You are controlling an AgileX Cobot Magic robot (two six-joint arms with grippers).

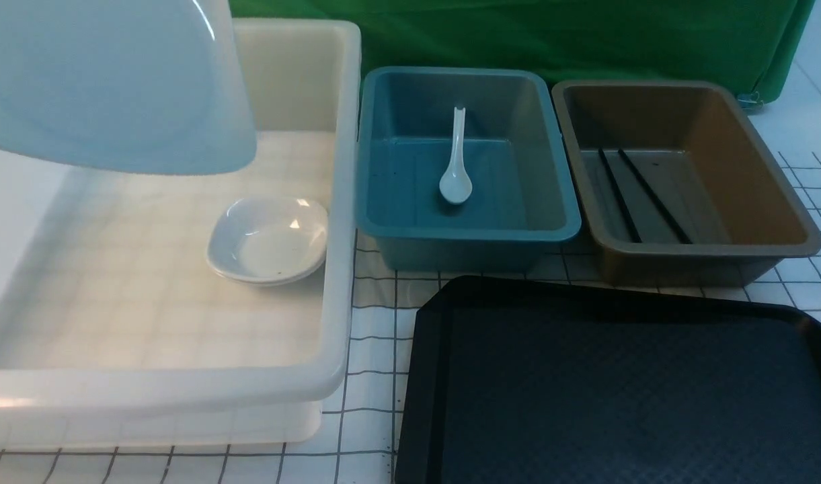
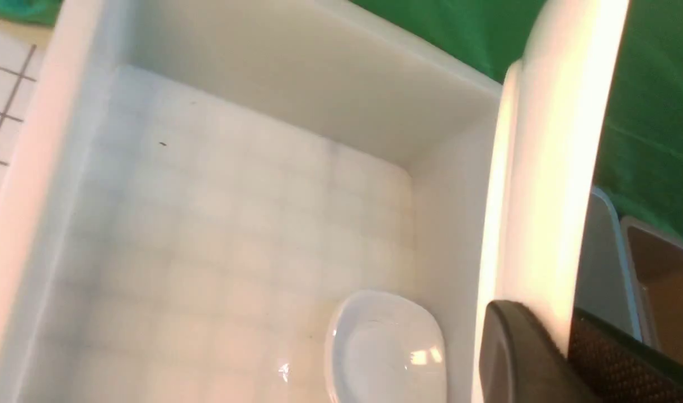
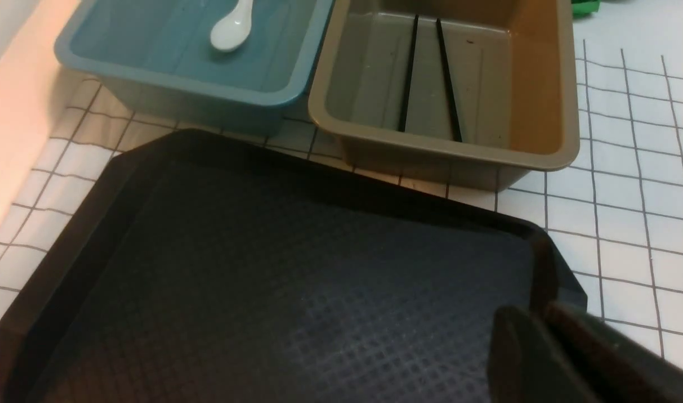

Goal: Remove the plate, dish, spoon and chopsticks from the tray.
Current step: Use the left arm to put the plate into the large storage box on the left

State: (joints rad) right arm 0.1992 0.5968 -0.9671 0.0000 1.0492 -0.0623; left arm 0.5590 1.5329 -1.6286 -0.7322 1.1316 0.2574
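Note:
The large white plate [image 1: 107, 81] hangs tilted over the white bin [image 1: 181, 396]. In the left wrist view my left gripper [image 2: 568, 327] is shut on the rim of the plate [image 2: 554, 168]. A small white dish [image 1: 269, 238] lies on the bin's floor beneath it. The spoon [image 1: 456, 161] rests in the blue bin [image 1: 464, 232]. Both chopsticks [image 1: 642, 195] lie in the brown bin [image 1: 719, 249]. The black tray [image 1: 618, 390] carries nothing. My right gripper [image 3: 542, 313] hovers shut over the tray's [image 3: 263, 280] corner, holding nothing. Neither gripper shows in the front view.
The three bins stand side by side behind and to the left of the tray, on a white cloth with a grid of lines [image 1: 370, 323]. A green cloth backdrop [image 1: 585, 33] closes the far side.

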